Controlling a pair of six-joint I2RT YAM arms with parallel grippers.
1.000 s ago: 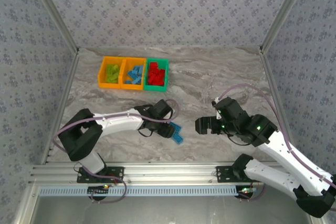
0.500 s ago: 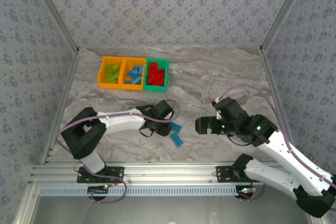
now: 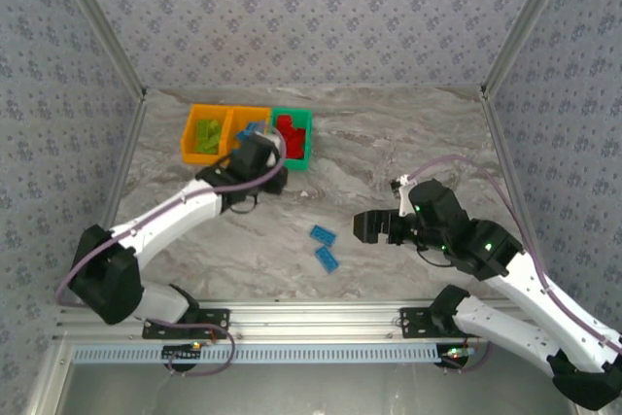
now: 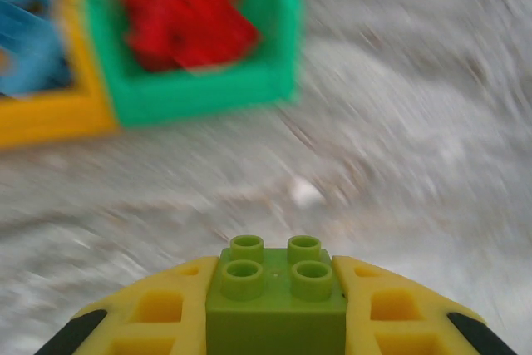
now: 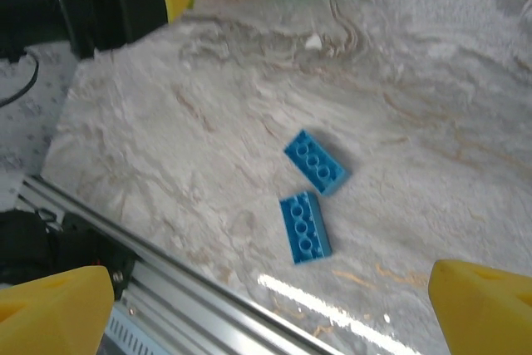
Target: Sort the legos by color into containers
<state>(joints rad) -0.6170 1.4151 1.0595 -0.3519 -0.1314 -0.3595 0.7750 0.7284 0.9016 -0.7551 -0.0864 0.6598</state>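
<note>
While two light blue rectangular plastic bricks (image 5: 316,161) lie loose on the grey marbled tabletop (image 3: 418,143) near the front rail, the right pincer (image 3: 367,228) hangs just beside them, jaws spread wide and gripping nothing. Farther out, the left pincer (image 4: 278,326) is clamped on a lime green plastic brick (image 4: 276,276) (studs up), close to the row of bins. The step in hand looks like delivery. The next move calls for reaching the leftmost orange plastic bin (image 3: 204,159), where green pieces lie, not the green bin (image 4: 208,97) holding reds. Behind them, patterned grey walls close the space.
</note>
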